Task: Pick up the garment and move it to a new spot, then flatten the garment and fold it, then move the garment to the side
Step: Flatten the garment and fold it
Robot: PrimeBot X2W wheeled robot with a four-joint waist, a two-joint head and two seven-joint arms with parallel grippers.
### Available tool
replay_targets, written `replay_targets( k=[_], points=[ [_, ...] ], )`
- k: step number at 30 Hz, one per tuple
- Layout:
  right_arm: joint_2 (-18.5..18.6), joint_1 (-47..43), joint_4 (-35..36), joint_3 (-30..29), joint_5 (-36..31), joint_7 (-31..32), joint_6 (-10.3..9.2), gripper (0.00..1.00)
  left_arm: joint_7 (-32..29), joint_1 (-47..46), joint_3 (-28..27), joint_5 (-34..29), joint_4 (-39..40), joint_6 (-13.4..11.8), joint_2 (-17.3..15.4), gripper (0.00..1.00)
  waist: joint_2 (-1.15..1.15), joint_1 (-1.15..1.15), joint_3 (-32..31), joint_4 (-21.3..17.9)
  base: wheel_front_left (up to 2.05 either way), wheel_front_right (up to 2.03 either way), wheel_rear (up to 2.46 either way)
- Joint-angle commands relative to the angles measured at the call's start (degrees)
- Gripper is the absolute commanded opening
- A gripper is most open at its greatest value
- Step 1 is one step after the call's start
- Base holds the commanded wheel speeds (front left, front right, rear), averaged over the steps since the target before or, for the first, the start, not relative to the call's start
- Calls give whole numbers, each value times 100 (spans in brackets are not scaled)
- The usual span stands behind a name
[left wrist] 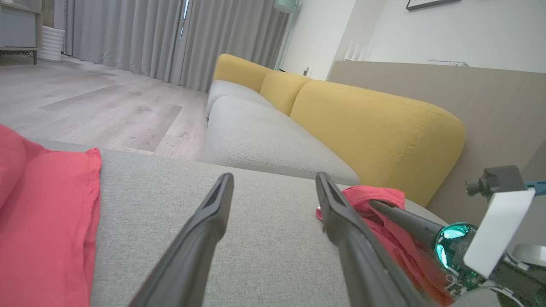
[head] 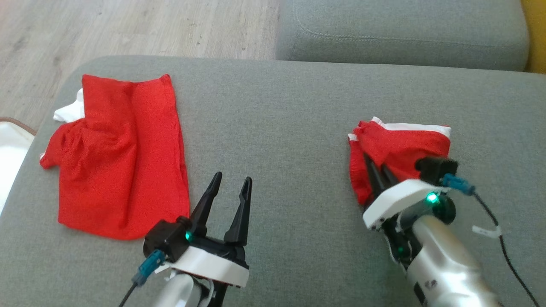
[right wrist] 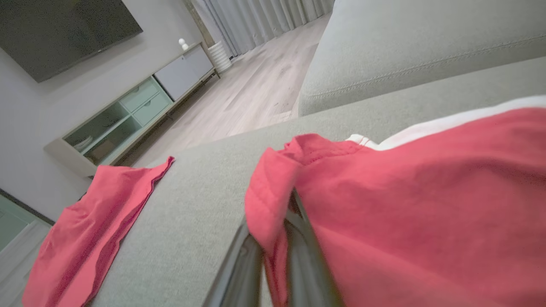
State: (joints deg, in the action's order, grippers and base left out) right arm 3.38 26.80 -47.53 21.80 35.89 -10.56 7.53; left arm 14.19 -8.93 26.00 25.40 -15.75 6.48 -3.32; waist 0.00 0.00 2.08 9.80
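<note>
A folded red garment with white trim lies on the right of the grey cushion. My right gripper is shut on its near left edge; in the right wrist view red cloth is pinched between the two dark fingers. A second red garment lies spread and wrinkled on the cushion's left side, with white showing at its far left corner. My left gripper hovers open over bare cushion between the two garments, just right of the spread one, with nothing between its fingers.
Another grey cushion sits beyond a gap at the back. Wooden floor lies past the far left edge. A yellow backrest rises to the right. Something white lies on the floor at the left.
</note>
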Motion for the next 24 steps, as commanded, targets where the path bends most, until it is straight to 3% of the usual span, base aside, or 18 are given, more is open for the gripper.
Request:
replay_targets(
  k=[1,5,6,7,12,16,21,24],
  points=[
    [-18,57,58,243,25,4,-4,0,8,-114,-140,26,221,-39,-55,100,0,0,11,5,0,0,0],
    [64,49,-202,625,-55,114,-4,0,2,-111,-114,35,227,-57,-56,100,0,0,24,-16,0,0,0],
    [103,63,-284,719,-131,111,-4,43,2,-112,-107,39,226,-60,-55,100,0,0,22,-26,0,0,0],
    [115,75,-360,807,-184,118,-4,100,2,-114,-102,43,225,-65,-54,100,0,0,19,-40,0,0,0],
    [175,169,-513,1378,-607,56,-4,100,11,-84,-130,80,241,-101,-71,100,0,0,-26,-192,0,0,0],
    [223,226,-437,1401,-729,-161,-4,100,20,-92,-156,86,266,-116,-93,100,0,0,-72,-334,0,0,0],
    [489,228,60,689,-1035,-425,-4,100,49,-124,-258,68,402,-166,-102,100,0,0,-151,-626,0,0,0],
    [673,3,844,-187,-1654,-439,-4,100,62,-133,-305,37,477,-178,-105,100,0,0,-168,-808,0,0,0]
  ],
)
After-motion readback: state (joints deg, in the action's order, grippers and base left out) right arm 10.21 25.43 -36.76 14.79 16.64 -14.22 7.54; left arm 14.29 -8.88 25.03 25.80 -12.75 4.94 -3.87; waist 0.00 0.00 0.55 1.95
